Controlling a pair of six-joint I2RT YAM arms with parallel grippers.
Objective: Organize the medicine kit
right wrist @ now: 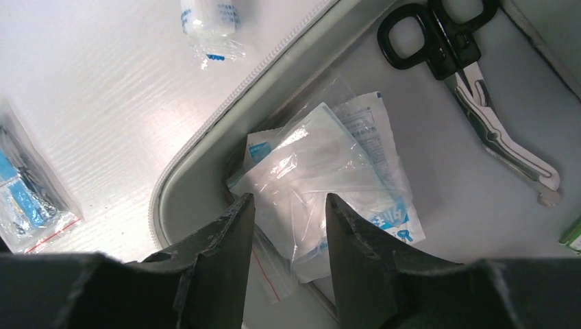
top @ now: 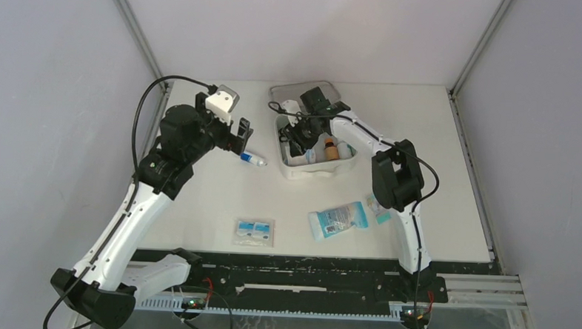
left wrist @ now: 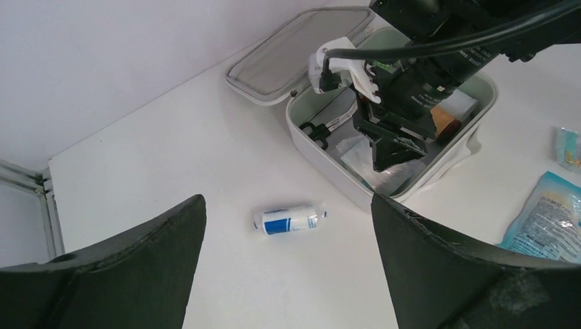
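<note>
The medicine kit (top: 310, 171), a white square case, lies open at the back centre with its lid (top: 306, 92) folded away. My right gripper (top: 298, 141) is down inside it, open, its fingers either side of a clear bag of white and blue packets (right wrist: 342, 151) at the kit's near-left corner, where it also shows in the right wrist view (right wrist: 289, 200). Black-handled scissors (right wrist: 466, 68) lie in the kit beside the bag. My left gripper (top: 242, 136) is wide open and empty above a small blue-and-white wrapped roll (left wrist: 289, 219) on the table left of the kit (left wrist: 329, 164).
A brown bottle (top: 331, 148) lies in the kit. On the table in front lie a blue-and-white pouch (top: 337, 218), a small teal packet (top: 379, 209) and a clear bag with two blue packets (top: 254, 232). The right arm reaches over the kit's right side.
</note>
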